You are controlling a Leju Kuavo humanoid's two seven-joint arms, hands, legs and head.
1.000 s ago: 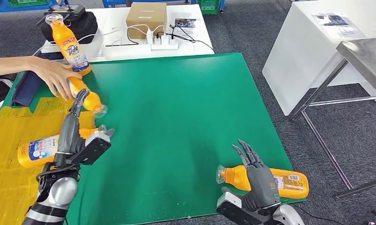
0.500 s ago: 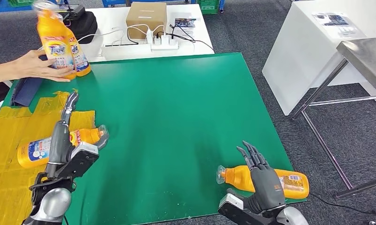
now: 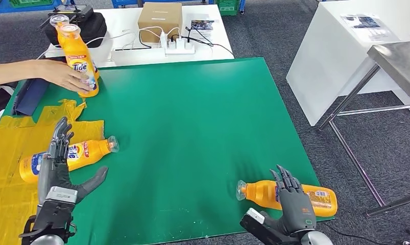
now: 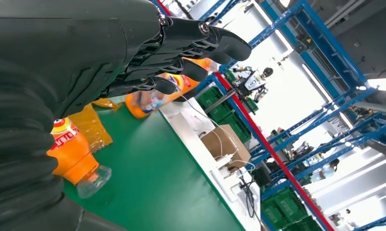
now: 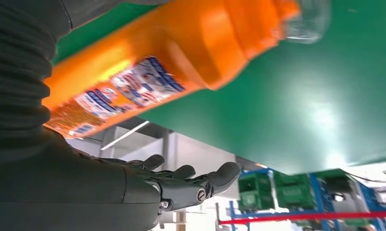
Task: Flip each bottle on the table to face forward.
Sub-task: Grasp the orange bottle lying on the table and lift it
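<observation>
Bottles lie flat by both my hands: my left hand (image 3: pixel 57 171), fingers spread and holding nothing, hovers over one (image 3: pixel 70 155) on yellow tape (image 3: pixel 8 153); my right hand (image 3: pixel 293 201), also spread, is above another (image 3: pixel 287 196) near the green mat's (image 3: pixel 192 127) edge. A person's hand (image 3: pixel 65 76) steadies an upright bottle (image 3: pixel 82 64) reading "Tide".

Bottles (image 3: pixel 287 196) glossy orange plastic; table (image 3: pixel 192 117) matt green; tape (image 3: pixel 8 148) shiny yellow.
</observation>
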